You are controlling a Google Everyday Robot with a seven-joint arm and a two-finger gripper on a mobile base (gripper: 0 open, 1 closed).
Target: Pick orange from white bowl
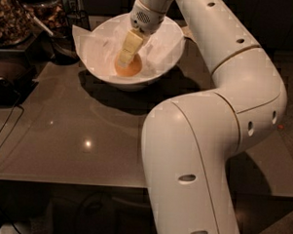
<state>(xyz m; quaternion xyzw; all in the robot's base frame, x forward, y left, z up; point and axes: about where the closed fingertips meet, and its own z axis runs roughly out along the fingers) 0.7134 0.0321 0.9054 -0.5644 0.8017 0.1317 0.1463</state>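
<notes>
The white bowl (97, 70), lined with crumpled white paper, stands at the far side of the dark table. The pale orange (130, 69) lies near the middle of the bowl. My gripper (123, 59) reaches down into the bowl from above, its pale yellow fingers (129, 46) coming down onto the top of the orange and covering its upper part. My white arm fills the right half of the view.
Dark glass jars (14, 15) with brown contents and a dark utensil (57, 39) stand at the far left. A black cable (4, 127) runs along the table's left edge. The glossy grey table (77, 145) extends toward me.
</notes>
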